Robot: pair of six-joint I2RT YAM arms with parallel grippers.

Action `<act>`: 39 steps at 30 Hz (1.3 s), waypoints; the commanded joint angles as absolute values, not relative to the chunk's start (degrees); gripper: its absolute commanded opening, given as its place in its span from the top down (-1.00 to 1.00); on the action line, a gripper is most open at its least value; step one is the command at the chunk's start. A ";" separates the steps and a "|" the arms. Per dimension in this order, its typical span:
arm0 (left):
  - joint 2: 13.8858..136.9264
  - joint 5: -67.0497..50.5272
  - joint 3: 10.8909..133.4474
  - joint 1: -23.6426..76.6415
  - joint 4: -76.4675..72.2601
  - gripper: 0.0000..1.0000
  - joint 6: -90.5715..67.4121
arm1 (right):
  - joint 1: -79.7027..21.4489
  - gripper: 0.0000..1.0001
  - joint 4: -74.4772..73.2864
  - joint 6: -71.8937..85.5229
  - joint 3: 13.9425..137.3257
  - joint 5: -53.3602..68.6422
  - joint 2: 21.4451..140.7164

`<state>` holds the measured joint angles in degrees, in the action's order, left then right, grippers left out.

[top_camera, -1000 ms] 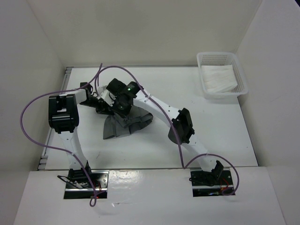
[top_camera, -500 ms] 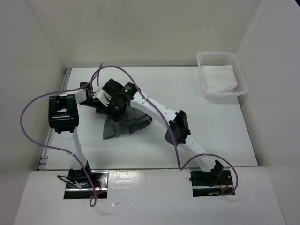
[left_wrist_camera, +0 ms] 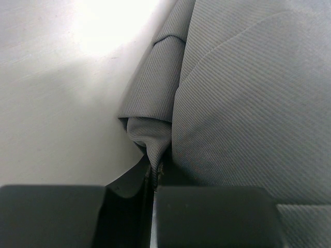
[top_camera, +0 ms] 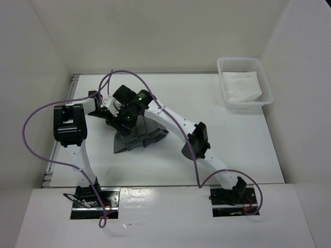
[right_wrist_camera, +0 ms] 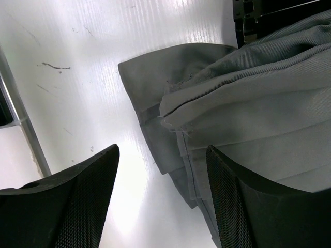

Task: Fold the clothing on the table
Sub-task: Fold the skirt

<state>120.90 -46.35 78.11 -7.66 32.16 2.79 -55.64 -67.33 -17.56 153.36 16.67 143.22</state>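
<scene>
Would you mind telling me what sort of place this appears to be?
Probably a robotics lab test cell: a left arm and right arm bolted at a white table, plain white panels enclosing it, and a grey skirt and mesh basket laid out.

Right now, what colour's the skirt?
The skirt is plain mid-grey; best seen in the left wrist view.

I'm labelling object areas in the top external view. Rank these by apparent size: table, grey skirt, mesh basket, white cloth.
1. table
2. mesh basket
3. grey skirt (partly covered)
4. white cloth
</scene>
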 commanded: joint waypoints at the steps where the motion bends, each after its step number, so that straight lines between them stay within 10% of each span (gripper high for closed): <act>1: 121.38 -44.12 77.61 -7.47 31.64 0.98 4.57 | -56.25 -0.46 -68.47 -18.90 154.78 16.27 139.66; 7: 118.57 -44.12 78.74 -7.47 34.79 0.77 7.02 | -55.63 -0.46 -69.08 -19.42 151.36 14.07 137.90; 13: 111.98 -42.81 78.13 -10.72 40.33 -0.15 11.24 | -52.22 -0.46 -69.08 -19.95 147.66 12.83 134.22; 26: 83.16 -36.19 79.18 -21.53 47.29 -0.24 15.40 | -39.47 -0.48 -66.63 -21.01 130.38 11.16 120.42; 39: 108.26 -68.79 97.97 -10.28 46.49 -0.12 12.56 | -31.21 -0.59 -56.34 -21.01 93.35 -0.34 95.55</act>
<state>105.25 -57.80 92.95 -10.85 45.32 11.94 -32.93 -60.47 -20.69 96.71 3.07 100.95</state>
